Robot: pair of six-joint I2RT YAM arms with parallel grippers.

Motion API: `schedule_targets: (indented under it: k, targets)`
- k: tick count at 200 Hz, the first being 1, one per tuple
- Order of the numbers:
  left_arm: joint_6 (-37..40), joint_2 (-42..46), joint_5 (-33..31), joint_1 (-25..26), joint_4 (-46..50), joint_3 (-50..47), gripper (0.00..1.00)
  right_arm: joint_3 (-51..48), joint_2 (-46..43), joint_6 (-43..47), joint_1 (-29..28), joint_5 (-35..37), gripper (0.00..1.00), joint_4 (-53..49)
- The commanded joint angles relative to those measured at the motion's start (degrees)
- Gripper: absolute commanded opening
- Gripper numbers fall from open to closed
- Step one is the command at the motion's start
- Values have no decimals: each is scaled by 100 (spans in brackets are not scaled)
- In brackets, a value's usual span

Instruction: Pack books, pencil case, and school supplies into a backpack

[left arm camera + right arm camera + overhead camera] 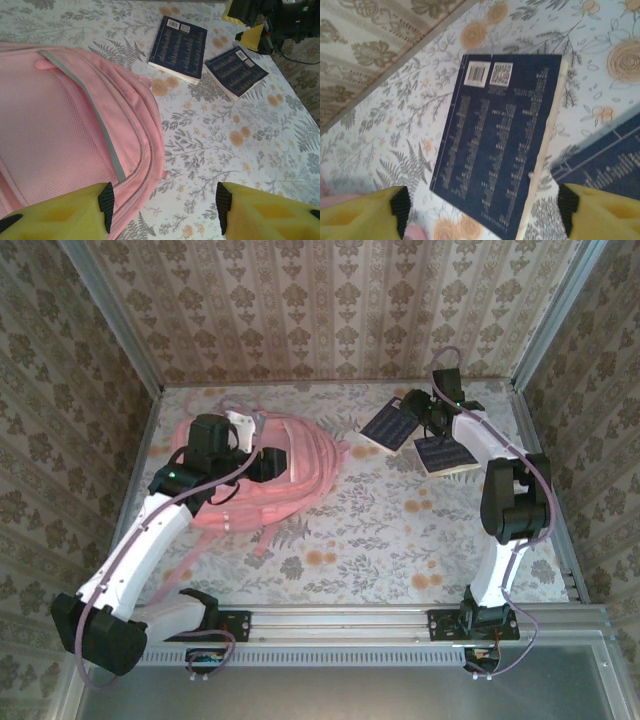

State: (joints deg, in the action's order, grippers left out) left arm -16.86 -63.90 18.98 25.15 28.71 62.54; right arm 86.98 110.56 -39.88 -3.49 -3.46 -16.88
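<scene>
Hovering right pincer (484, 206), jaws apart, over navy book (500, 140) near pink backpack (300, 468)

A: What colour is the backpack (60, 125)?
B: Pink, with a grey strip and pink mesh.
A: And the books (178, 47)?
B: Dark navy, pale yellow print, white code squares.
A: The table (380, 530)?
B: Pale cloth, grey ferns, orange flowers.
A: And the walls (330, 300)?
B: Beige, with a darker damask pattern.

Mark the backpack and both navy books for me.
backpack (60, 130): left wrist view, on its pink mesh panel.
navy book nearer the backpack (179, 47): left wrist view, middle of its cover.
other navy book (236, 71): left wrist view, middle of its cover.
</scene>
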Motion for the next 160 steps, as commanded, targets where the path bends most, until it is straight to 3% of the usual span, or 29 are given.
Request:
schedule_targets:
  k: [1, 48, 76, 160]
  targets:
    - [4, 37, -230, 25, -316, -66, 59, 360, 370, -105, 141, 34, 86, -363]
    - [-210, 29, 105, 38, -585, -164, 59, 667, 1105, -334, 459, -398, 92, -281]
    - [-300, -59, 242, 25, -687, -211, 59, 801, 1352, -377, 630, -715, 90, 50]
    - [-314, -130, 389, 61, -772, -320, 57, 2263, 2634, -354, 718, -1412, 85, -238]
